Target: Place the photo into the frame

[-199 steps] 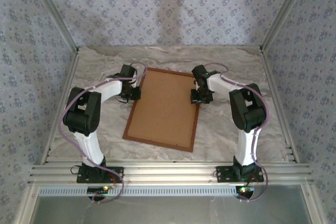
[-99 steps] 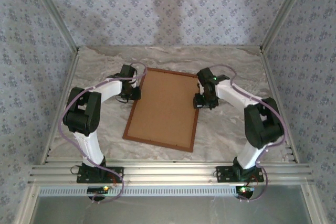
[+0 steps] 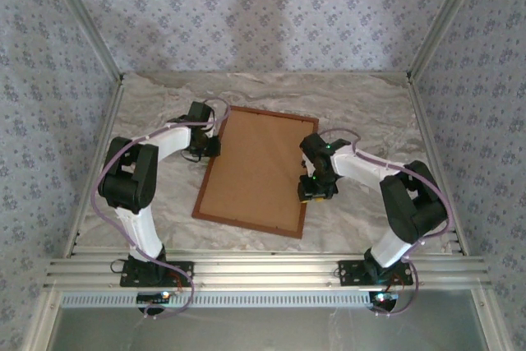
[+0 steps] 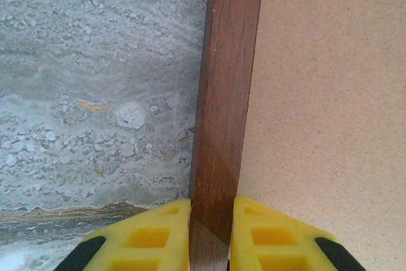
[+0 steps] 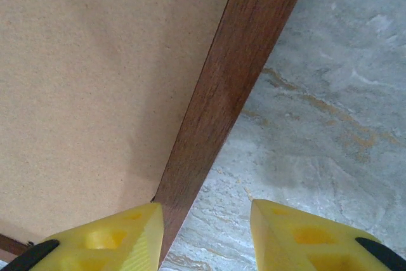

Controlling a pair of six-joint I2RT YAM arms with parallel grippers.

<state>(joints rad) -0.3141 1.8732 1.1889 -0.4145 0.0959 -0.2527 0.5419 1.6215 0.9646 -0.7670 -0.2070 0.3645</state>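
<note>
1. In the middle of the table (image 3: 337, 228), just beyond the two arm bases, the frame (image 3: 246, 223) lies flat and back side up. It is a thin reddish-brown wooden rectangle, slightly skewed, with one short rail towards me.
2. A plain brown backing board (image 3: 259, 166) fills the frame's opening. I cannot tell whether the photo lies beneath it.
3. On the right rail, towards its near end, my right gripper (image 5: 206, 217) points down with its yellow fingers parted astride the wood. One finger sits at the board-side edge of the rail and the other stands apart over bare marble. It has hold of nothing.
4. Farther back, on the left rail, my left gripper (image 4: 211, 211) is clamped on the wood, with a yellow finger pressed against each side of the rail.
5. I judge this to be the closing-up stage, with the left claw steadying the frame while the right one finds its place.
6. The next move calls for bringing the right fingers together squarely on their rail. It should be done gently, so that the frame does not twist against the left claw's hold or shift the board.
</note>
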